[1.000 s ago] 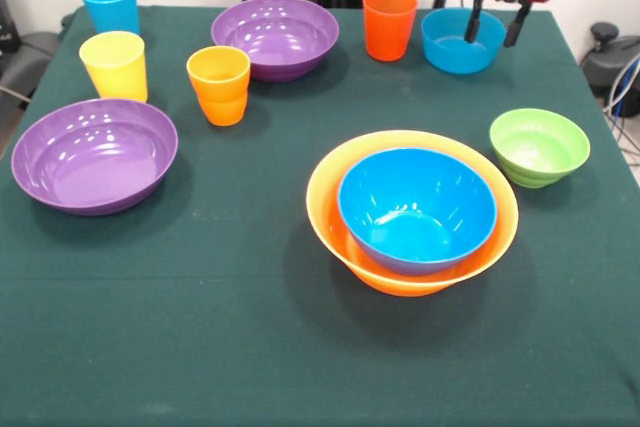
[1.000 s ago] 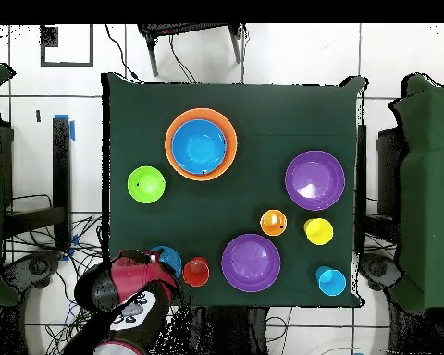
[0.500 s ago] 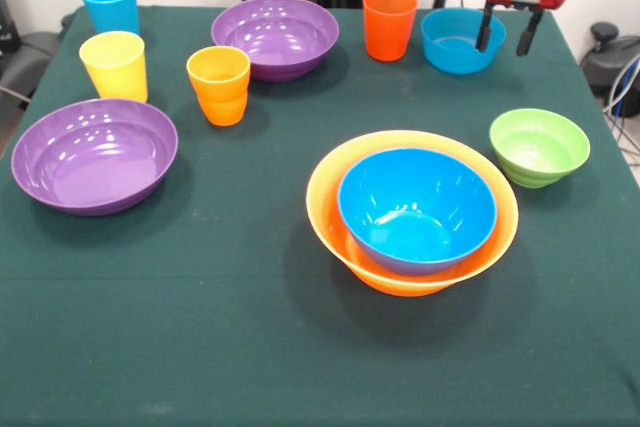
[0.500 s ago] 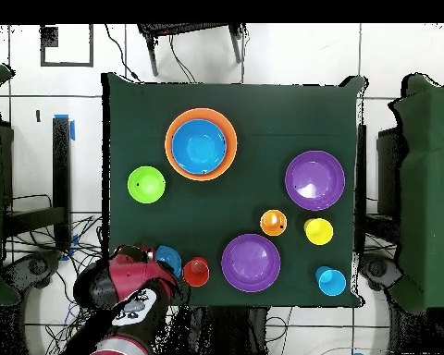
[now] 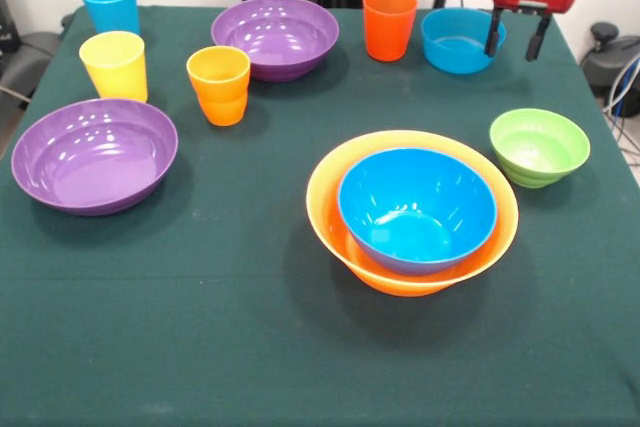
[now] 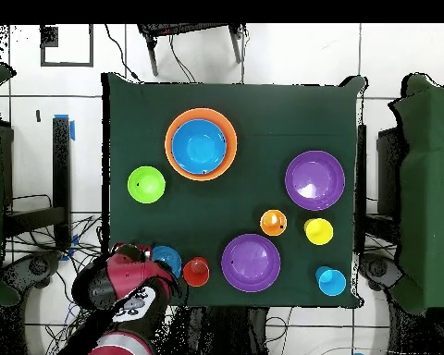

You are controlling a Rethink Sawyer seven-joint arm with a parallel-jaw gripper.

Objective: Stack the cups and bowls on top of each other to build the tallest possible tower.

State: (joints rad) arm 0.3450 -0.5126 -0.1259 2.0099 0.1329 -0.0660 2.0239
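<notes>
The tower is the large orange bowl (image 5: 340, 237) with the deep blue bowl (image 5: 416, 209) nested in it, near the table's middle; it also shows in the overhead view (image 6: 201, 144). My gripper (image 5: 515, 44) is open and empty, hanging just beyond the right rim of the light blue bowl (image 5: 458, 40) at the far right. Two purple bowls (image 5: 275, 37) (image 5: 94, 154), the green bowl (image 5: 539, 146), and the red-orange cup (image 5: 389, 23), orange cup (image 5: 219, 85), yellow cup (image 5: 114, 65) and light blue cup (image 5: 110, 4) stand apart on the cloth.
The dark green cloth covers the table (image 5: 200, 327). My red arm (image 6: 124, 287) comes over the table's robot-side corner in the overhead view. Cables and floor tiles surround the table.
My gripper has moved right and slightly down, from over the light blue bowl's rim to just off its right side. No bowl or cup has moved.
</notes>
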